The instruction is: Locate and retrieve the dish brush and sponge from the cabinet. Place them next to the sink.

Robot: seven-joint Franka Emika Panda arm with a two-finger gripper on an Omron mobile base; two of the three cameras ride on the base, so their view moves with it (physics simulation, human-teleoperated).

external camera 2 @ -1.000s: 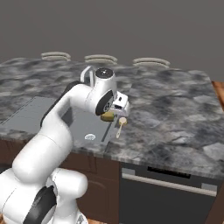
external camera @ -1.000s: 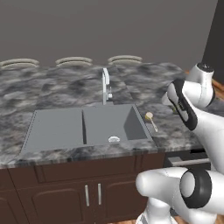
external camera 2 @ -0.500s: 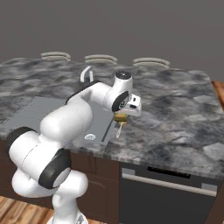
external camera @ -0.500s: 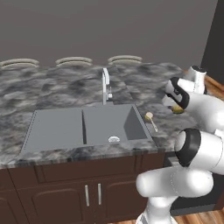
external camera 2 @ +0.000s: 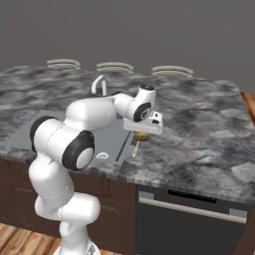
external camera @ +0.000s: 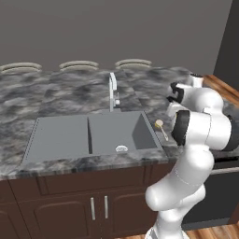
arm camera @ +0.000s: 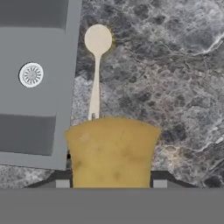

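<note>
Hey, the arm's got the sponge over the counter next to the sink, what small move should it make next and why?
Probably lower the claw straight down, then let go. The sponge sits clamped between the fingers above bare counter beside the sink. The brush already lies there, just ahead, so lowering in place should keep the sponge off its handle.
</note>
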